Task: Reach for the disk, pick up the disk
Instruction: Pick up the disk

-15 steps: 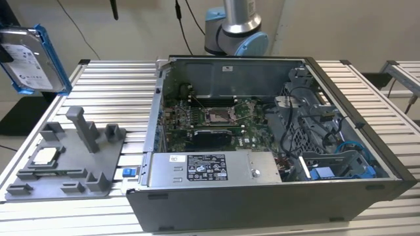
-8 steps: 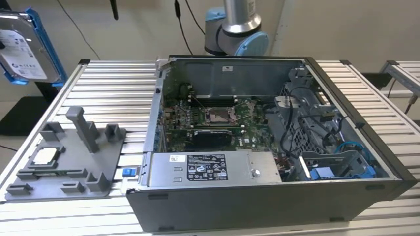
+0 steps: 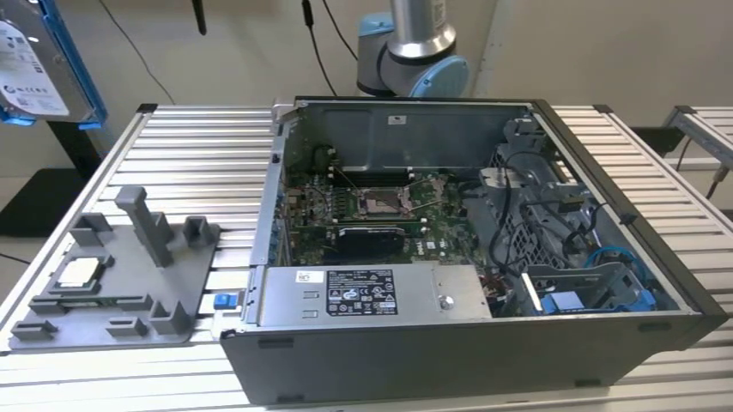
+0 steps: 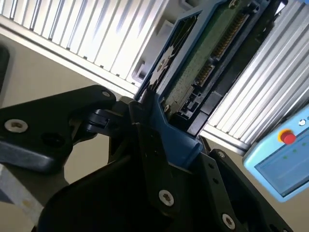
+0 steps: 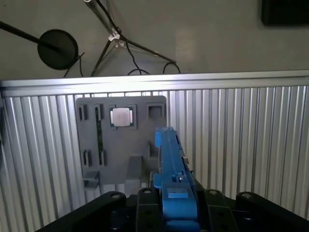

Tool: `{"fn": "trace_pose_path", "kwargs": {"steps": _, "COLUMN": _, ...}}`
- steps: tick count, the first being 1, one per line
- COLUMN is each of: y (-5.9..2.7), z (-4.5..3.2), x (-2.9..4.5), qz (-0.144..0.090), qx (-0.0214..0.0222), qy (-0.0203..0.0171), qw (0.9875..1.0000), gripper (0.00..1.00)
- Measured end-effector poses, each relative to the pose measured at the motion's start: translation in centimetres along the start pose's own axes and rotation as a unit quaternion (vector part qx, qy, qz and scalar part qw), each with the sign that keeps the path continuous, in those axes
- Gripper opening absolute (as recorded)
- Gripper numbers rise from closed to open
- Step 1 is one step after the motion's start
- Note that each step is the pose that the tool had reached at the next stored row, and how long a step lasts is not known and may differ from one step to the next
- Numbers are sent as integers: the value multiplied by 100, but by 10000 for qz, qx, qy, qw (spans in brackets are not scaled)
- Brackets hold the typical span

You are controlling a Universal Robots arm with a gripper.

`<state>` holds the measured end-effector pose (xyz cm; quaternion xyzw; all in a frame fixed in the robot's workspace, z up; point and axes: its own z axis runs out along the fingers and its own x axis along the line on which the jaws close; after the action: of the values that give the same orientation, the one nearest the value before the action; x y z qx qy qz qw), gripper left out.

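Note:
The disk hangs in the air at the top of the exterior view's left, above and beyond the table's corner, its white label facing the camera and its blue bracket around the edge. In the second wrist view the disk shows its green circuit board and connector, and my gripper is shut on the blue bracket. In the first wrist view the disk stands edge-on between the black fingers of my gripper, high over the grey fixture tray.
An open computer case takes up the table's middle and the exterior view's right, with a long grey box at its front. The grey fixture tray holds a small silver chip. A blue-edged pendant is at the ribbed table's edge.

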<state>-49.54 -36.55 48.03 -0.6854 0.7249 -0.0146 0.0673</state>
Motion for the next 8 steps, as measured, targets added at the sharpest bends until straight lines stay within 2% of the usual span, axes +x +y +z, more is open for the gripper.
{"fn": "trace_pose_path", "kwargs": {"steps": 4, "y": -21, "z": -178, "x": -14, "qz": 0, "qx": 0, "qy": 0, "qw": 10000, "gripper": 0}}
{"fn": "trace_pose_path", "kwargs": {"steps": 8, "y": -24, "z": -207, "x": -16, "qz": 0, "qx": 0, "qy": -2, "qw": 10000, "gripper": 0}}
